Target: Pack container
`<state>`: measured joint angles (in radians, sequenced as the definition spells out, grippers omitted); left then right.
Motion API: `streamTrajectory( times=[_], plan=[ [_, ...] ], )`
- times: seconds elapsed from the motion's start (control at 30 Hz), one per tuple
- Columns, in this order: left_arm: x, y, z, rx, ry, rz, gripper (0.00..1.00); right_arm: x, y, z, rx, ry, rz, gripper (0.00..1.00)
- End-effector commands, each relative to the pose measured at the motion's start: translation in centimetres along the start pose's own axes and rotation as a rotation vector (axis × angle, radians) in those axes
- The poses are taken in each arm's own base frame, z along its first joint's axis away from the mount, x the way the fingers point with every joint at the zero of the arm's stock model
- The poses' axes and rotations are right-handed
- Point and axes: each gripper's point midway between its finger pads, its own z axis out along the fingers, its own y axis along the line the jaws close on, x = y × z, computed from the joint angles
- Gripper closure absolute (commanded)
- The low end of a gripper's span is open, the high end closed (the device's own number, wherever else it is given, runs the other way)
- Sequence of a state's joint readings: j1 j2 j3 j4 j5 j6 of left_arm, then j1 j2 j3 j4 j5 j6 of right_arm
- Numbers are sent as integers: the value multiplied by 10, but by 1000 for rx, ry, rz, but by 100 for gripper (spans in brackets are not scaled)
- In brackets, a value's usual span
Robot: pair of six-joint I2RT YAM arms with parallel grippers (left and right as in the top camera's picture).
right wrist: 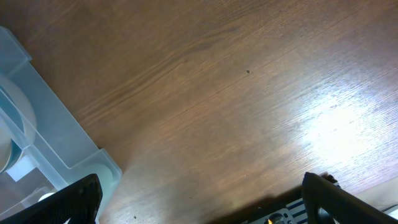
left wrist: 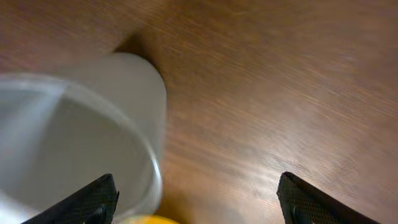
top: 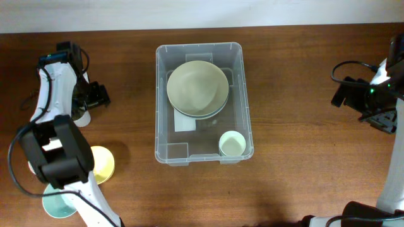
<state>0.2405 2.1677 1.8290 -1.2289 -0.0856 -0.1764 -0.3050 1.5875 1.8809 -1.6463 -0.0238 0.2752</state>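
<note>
We see the container (top: 157, 107) in the middle of the table (top: 297, 94), with a bowl (top: 197, 88) and a small cup (top: 231, 144) inside it. The left arm reaches up the table's left side. The left gripper (left wrist: 198, 205) is spread wide and empty, with a white cup (left wrist: 81, 124) just beside one finger (left wrist: 93, 199). The right arm sits at the right edge, apart from the container. The right gripper (right wrist: 205, 205) hangs wide open over bare wood, holding nothing.

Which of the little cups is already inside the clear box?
The pale cream cup in the container's lower-right corner in the overhead view. The yellow cup and pale teal cup sit outside on the table.
</note>
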Motion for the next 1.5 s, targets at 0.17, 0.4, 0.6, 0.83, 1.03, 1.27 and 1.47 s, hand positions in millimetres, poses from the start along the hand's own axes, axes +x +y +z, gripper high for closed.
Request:
streamTrajectory(
  times=[0.17,0.4,0.6,0.83,1.03,1.27,1.47],
  plan=[
    [-3,12,26,3,45,-23,26,1,-2,1,18,5,-11,2],
    [-2,11,26,8,48,-22,93,1,-2,0,18,4,-11,2],
    [-2,8,11,15,26,-14,99,1,-2,1,18,4,-11,2],
    [5,-40,-90,144,-155,75,99,0,-2,1,17,1,-11,2],
    [47,-104,-190,244,-380,262,99,0,-2,1,17,1,-11,2],
    [145,-203,-240,361,-448,605,99,0,-2,1,17,1,-11,2],
    [227,-269,-234,451,-359,861,99,0,-2,1,17,2,-11,2]
  ],
)
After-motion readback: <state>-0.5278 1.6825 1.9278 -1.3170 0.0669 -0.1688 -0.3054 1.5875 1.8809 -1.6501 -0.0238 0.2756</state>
